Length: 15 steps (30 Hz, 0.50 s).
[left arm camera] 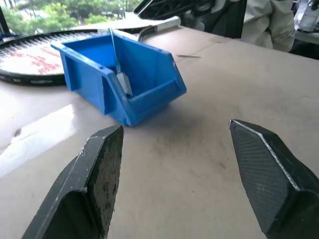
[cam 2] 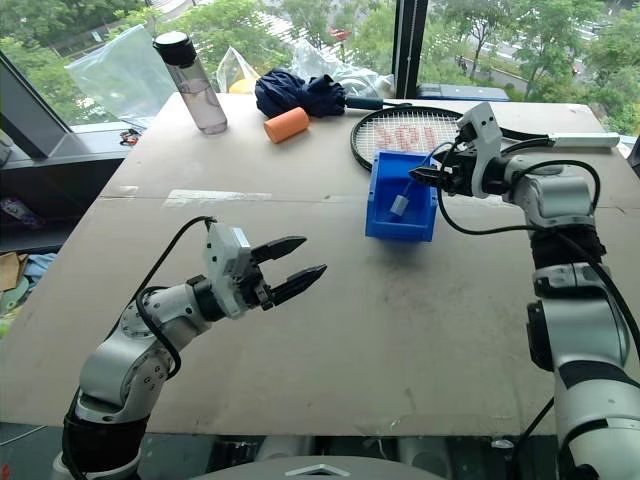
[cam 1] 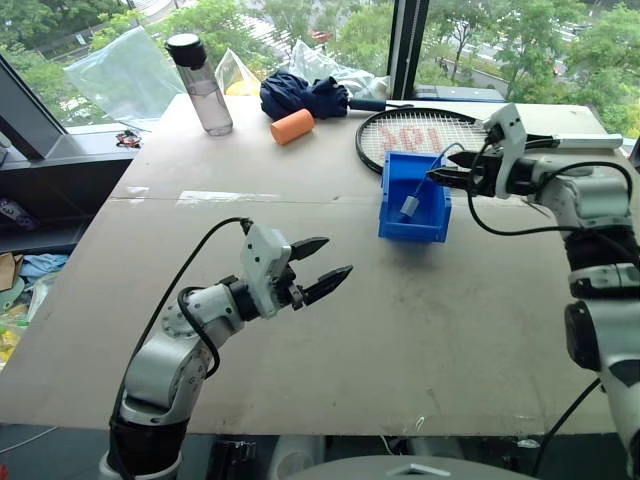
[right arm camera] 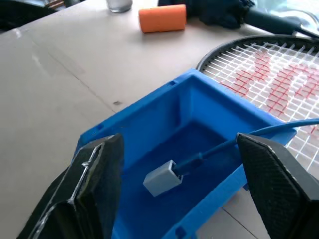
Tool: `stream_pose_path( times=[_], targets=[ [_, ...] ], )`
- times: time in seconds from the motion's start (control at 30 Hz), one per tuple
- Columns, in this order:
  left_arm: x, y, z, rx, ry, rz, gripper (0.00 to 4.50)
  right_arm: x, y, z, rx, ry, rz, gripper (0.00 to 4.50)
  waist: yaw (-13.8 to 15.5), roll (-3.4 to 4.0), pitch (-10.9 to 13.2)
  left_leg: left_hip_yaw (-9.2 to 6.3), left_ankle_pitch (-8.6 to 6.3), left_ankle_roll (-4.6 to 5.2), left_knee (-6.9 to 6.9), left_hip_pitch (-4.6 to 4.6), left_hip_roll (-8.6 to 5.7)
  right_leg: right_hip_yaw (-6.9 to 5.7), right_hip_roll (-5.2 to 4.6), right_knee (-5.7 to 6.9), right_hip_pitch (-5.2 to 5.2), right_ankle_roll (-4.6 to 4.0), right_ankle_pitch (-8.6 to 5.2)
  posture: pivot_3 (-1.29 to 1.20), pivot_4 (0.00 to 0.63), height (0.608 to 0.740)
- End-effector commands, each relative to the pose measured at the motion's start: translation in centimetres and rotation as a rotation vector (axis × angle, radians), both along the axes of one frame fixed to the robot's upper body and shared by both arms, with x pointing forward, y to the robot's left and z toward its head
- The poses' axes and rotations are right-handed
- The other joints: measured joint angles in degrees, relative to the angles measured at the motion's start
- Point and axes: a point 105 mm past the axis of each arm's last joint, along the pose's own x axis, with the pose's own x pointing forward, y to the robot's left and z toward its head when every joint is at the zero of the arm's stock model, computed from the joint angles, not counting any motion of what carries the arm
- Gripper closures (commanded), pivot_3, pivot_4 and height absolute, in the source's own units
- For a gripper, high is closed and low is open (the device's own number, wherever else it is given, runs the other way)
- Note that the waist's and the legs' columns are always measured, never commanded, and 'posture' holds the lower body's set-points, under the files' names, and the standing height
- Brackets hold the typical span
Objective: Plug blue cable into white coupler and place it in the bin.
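The bin (cam 1: 414,196), bright blue, stands right of the table's middle, in front of a racket. Inside it lies the white coupler (right arm camera: 160,178) with the blue cable (right arm camera: 225,144) plugged into it. The cable runs up over the bin's rim toward the racket. My right gripper (cam 1: 447,167) hovers just above the bin's right rim, open, with nothing between its fingers. My left gripper (cam 1: 322,265) is raised over the table's bare near-left part, well short of the bin (left arm camera: 149,64), open and empty, pointing toward it.
A tennis racket (cam 1: 415,130) lies behind the bin. An orange cylinder (cam 1: 292,126), a dark blue cloth bundle (cam 1: 300,95) and a water bottle (cam 1: 205,85) stand at the far edge. A person's pale sleeve (left arm camera: 269,22) shows beyond the table.
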Motion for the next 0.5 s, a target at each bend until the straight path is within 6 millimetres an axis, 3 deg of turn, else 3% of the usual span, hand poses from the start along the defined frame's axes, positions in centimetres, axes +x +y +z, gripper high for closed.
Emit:
stream_pose_path(
  times=[0.03,0.1,0.2,0.4,0.5],
  targets=[
    [-1.5,0.9,0.5,0.016,0.004,-0.030,1.09,-6.5,-1.6,0.5,-0.060,-0.121,0.092,0.76,0.03,0.02,0.04,0.03,0.00,0.00,-0.01,0.03,0.00,0.02,0.00,0.00,-0.01,0.00,0.00,0.00,0.150,0.740],
    [-2.3,2.5,-0.2,0.047,0.054,-0.021,1.09,-11.3,-4.3,-0.3,-0.060,-0.106,0.038,0.76,0.42,0.01,0.06,-0.03,0.00,0.00,-0.03,0.03,0.01,-0.03,-0.01,0.02,0.01,0.01,-0.03,0.00,0.150,0.740],
    [-3.6,4.5,-1.2,0.101,0.122,-0.001,1.09,-16.0,-8.2,-1.3,-0.144,-0.098,-0.109,0.76,0.58,0.15,0.14,0.07,-0.01,0.00,-0.07,0.18,0.02,0.05,-0.01,0.08,0.05,-0.06,-0.24,0.00,0.150,0.740],
    [-4.9,7.3,-2.6,0.177,0.219,0.031,1.09,-22.0,-11.8,-3.4,-0.291,-0.024,-0.208,0.76,-0.52,-0.22,0.28,0.22,-0.03,-0.04,0.03,0.42,0.20,0.21,-0.07,0.08,0.03,0.17,-0.43,0.00,0.150,0.740],
    [-5.7,7.3,-2.2,0.170,0.265,-0.046,1.09,-23.0,-12.5,-3.6,-0.303,-0.029,-0.244,0.76,-0.52,-0.18,0.32,0.21,-0.02,-0.04,0.03,0.39,0.36,0.23,-0.26,0.08,-0.05,0.17,-0.43,0.00,0.150,0.740]
  ],
)
